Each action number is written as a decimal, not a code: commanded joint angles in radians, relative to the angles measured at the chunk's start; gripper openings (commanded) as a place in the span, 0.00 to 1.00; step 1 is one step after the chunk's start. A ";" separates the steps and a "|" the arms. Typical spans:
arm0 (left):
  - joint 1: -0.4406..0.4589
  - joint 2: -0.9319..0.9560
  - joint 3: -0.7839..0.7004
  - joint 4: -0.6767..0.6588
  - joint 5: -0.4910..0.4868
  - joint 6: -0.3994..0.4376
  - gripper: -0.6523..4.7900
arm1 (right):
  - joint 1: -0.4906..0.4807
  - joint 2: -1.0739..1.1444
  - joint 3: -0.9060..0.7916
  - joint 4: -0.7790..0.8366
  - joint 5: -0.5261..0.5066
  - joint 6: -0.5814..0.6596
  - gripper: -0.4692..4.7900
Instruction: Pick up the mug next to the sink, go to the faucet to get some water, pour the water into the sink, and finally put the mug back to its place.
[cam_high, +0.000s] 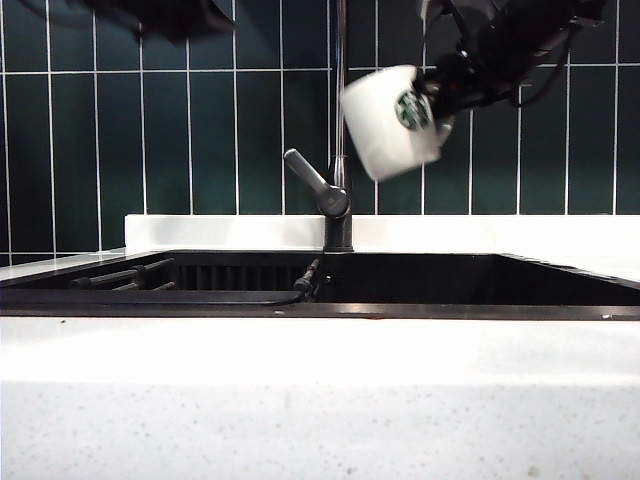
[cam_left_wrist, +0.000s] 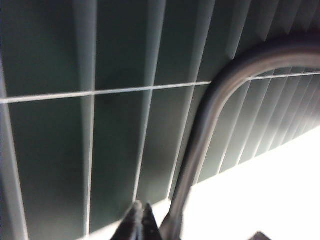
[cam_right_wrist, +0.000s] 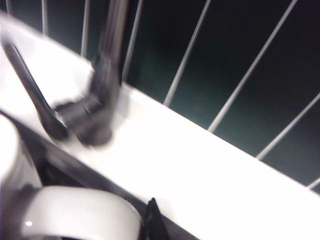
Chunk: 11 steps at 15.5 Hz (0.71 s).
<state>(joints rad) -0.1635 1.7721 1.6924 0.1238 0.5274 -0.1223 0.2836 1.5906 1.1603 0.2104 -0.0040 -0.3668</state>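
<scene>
The white mug (cam_high: 390, 120) with its green logo hangs tilted in the air just right of the faucet (cam_high: 338, 215) pipe, above the black sink (cam_high: 320, 311). My right gripper (cam_high: 447, 95) is shut on the mug at its handle side. The right wrist view shows the white handle (cam_right_wrist: 75, 212) beside one dark fingertip (cam_right_wrist: 151, 220), with the faucet base (cam_right_wrist: 102, 105) and lever (cam_right_wrist: 30, 95) beyond. My left gripper (cam_left_wrist: 141, 212) is shut on nothing, close to the faucet's curved pipe (cam_left_wrist: 210, 115). The left arm (cam_high: 170, 15) shows at the exterior view's upper left.
A grey lever (cam_high: 305, 172) angles up-left from the faucet base. Dark bars and a hose (cam_high: 130, 278) lie in the sink's left part. Dark green tiles (cam_high: 200, 140) back a white ledge (cam_high: 220, 232). White speckled countertop (cam_high: 320, 400) fills the front.
</scene>
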 joint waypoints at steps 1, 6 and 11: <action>-0.008 -0.188 -0.053 -0.148 -0.063 0.128 0.11 | 0.000 -0.019 0.016 0.011 0.014 -0.169 0.09; -0.007 -0.576 -0.409 -0.282 -0.152 0.197 0.11 | 0.000 -0.019 0.014 -0.008 0.138 -0.381 0.09; -0.008 -0.842 -0.925 -0.250 -0.235 0.153 0.11 | 0.005 -0.019 0.014 -0.103 0.229 -0.563 0.09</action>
<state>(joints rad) -0.1699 0.9443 0.7944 -0.1688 0.2943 0.0643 0.2817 1.5909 1.1599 0.0578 0.1921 -0.8757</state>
